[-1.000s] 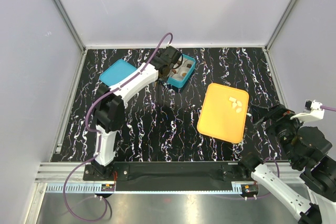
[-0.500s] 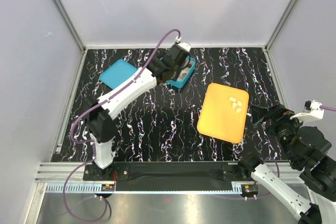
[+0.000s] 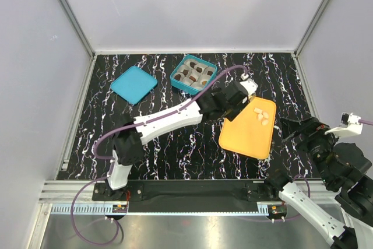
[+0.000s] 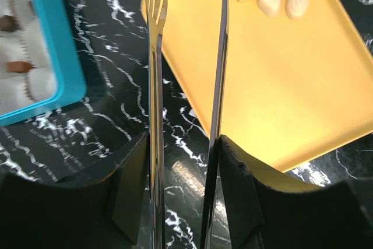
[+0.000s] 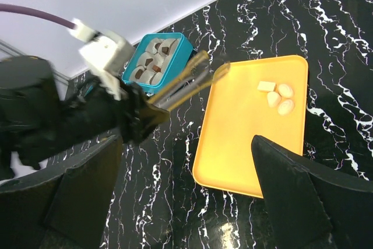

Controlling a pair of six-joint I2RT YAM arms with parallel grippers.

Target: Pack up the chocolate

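Black marbled table [image 3: 175,138] holds, left of the yellow tray [image 3: 245,138], a teal lid [image 3: 133,84] and a teal box [image 3: 193,74] of dark chocolate [image 4: 17,66]; the left gripper [image 4: 187,4] hangs over the tray's far left corner, long fingers spread and empty, while pale chocolate pieces [image 3: 262,116] lie in its far right corner. Those thin blades could skid a rounded piece or knock its close-set neighbours — and right of the tray the right gripper [image 3: 285,127], wide open and empty, has tips hard to make out from above.
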